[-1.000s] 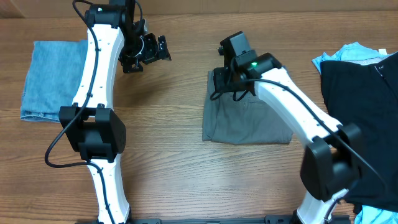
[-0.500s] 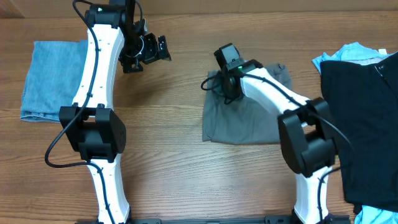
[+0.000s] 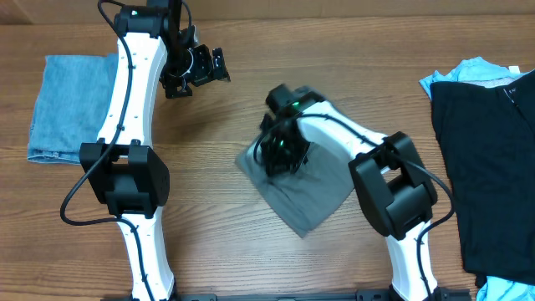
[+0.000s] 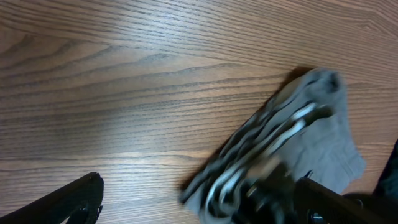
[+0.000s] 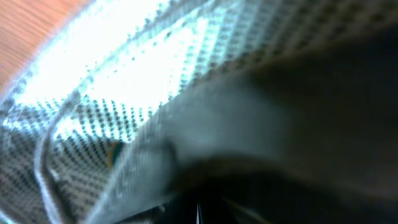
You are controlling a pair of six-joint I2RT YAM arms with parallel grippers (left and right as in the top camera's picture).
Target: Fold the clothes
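Right gripper (image 3: 282, 155) pinching grey shorts (image 3: 306, 203), edges skewed

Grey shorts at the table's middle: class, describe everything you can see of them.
The grey shorts are mid-grey, wrinkled, soft cloth, folded into a flat, roughly four-sided pad lying cornerwise on the wooden table. The right gripper sits on the upper left part, pinching the cloth. The right wrist view shows pale mesh lining close up. Nothing else touches them.

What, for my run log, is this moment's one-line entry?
right hand: pinching grey shorts | left hand: open, away from shorts
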